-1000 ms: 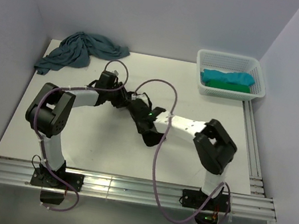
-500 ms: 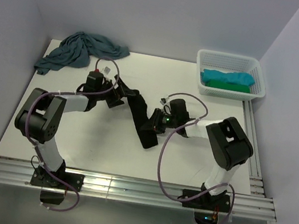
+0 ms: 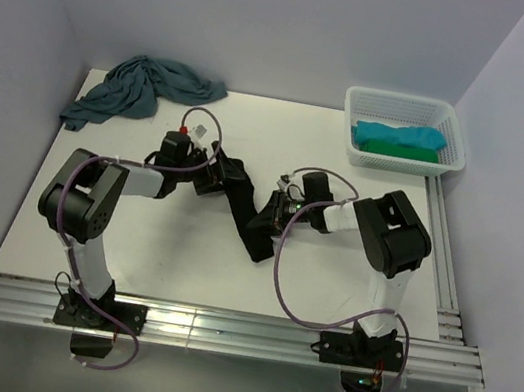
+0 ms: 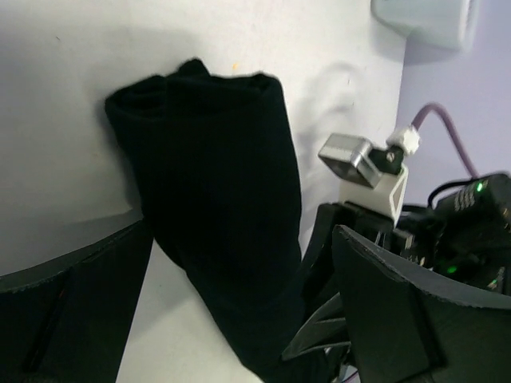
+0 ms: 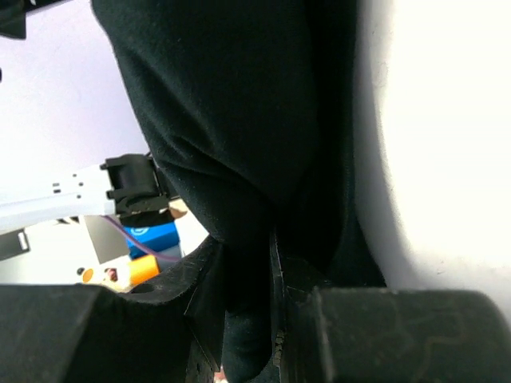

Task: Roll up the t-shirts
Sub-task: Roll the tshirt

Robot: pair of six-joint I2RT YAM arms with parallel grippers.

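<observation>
A black t-shirt, folded into a long narrow strip, lies slantwise in the middle of the table. My left gripper is at its far end, open, with wide jaws on either side of the cloth without pinching it. My right gripper is shut on a fold of the black t-shirt at the strip's right edge. A grey-teal t-shirt lies crumpled at the far left corner. Turquoise and green t-shirts lie rolled in the basket.
A white mesh basket stands at the far right corner. Purple cables loop over both arms near the strip. Metal rails run along the table's near edge and its right side.
My left gripper has opened and let go of the black t-shirt's far end. Both grippers are still near the middle, and the right gripper still holds the cloth.
</observation>
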